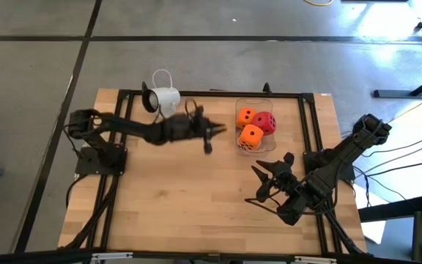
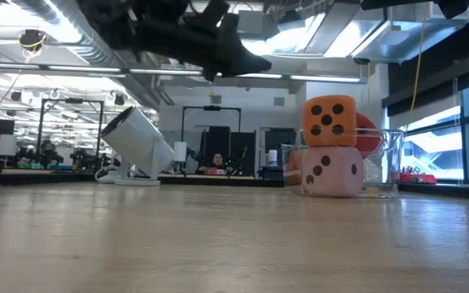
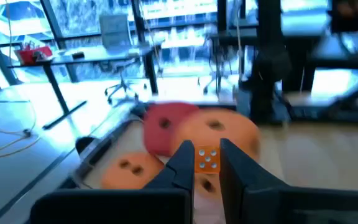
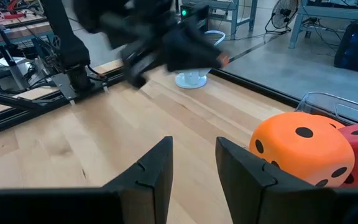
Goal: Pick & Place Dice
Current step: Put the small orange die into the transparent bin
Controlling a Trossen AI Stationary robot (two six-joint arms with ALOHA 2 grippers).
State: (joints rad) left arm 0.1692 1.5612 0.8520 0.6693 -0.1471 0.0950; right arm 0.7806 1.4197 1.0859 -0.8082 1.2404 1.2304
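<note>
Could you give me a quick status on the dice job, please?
Left tool shut on a small orange cube, raised beside the clear bin. Right tool open, empty, off to the side. Four dice in bin. White camera stands apart.

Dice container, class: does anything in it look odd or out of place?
Slightly. The dice are heaped in the clear container: one orange die sits atop the pale pink die, the red die behind. Nothing has spilled onto the table.

Bright overhead light, window glare, left wrist view motion-blurred, soft shadows
</note>
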